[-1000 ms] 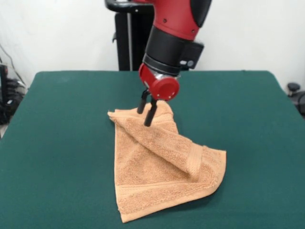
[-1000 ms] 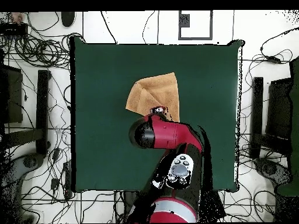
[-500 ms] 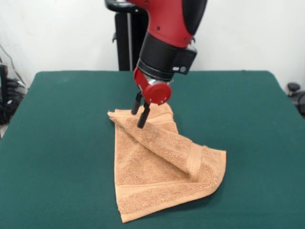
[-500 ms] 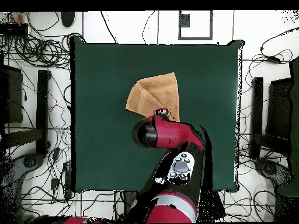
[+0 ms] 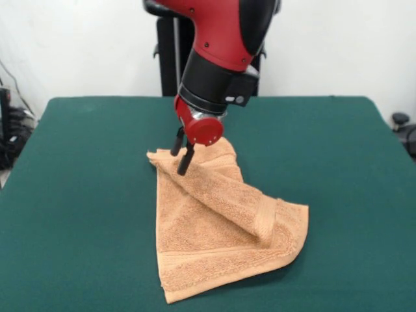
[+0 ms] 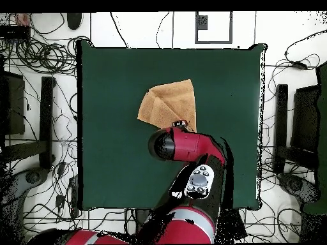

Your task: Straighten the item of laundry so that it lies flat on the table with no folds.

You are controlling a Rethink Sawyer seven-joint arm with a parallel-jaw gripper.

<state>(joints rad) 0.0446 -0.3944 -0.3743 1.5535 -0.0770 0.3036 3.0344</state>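
Observation:
The item of laundry (image 5: 214,227) is a light orange-tan towel lying crumpled on the green table (image 5: 78,195). A thick flap is folded diagonally over it, from its far left corner down to the right. My gripper (image 5: 179,162) hangs just over that far left corner, with its two black fingers apart and nothing between them. In the overhead view the towel (image 6: 169,102) sits near the table's (image 6: 108,127) middle, and the red arm covers its near edge. Only a bit of the gripper (image 6: 181,123) shows there.
A black post (image 5: 170,58) stands behind the table's far edge. Cables and equipment (image 6: 38,96) ring the table on the floor in the overhead view. Green cloth stretches wide on both sides of the towel.
The gripper has shifted left in the front view, from the towel's far middle toward its far left corner. The towel has not moved.

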